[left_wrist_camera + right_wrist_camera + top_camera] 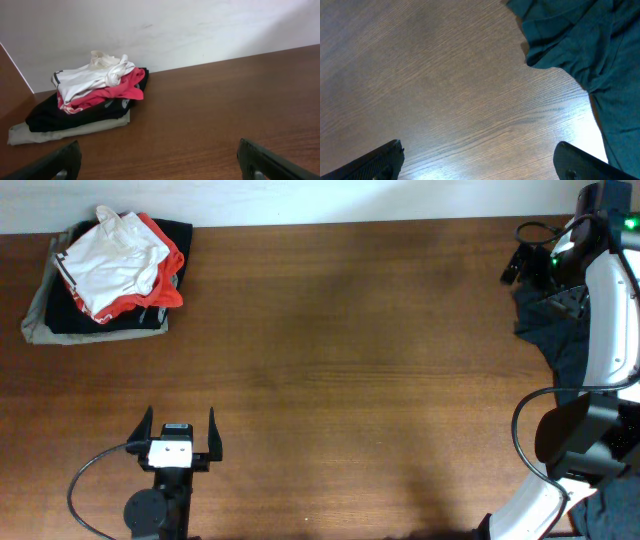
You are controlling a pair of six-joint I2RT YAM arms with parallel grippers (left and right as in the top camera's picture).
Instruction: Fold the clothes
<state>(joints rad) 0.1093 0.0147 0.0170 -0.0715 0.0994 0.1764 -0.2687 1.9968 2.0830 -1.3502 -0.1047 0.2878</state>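
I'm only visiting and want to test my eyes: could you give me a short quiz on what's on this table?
1. True or false: the white garment lies on top of the red garment.
2. Multiple choice: the cloth in the right wrist view is A) dark teal B) yellow C) pink.
3. Fill in: the left end effector is ___, holding nothing.
Key: 1 true; 2 A; 3 open.

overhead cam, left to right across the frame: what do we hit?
clothes stack with the white T-shirt on top → left hand, open → bare table → dark teal cloth. The right arm overlaps the cloth, so it is left out.
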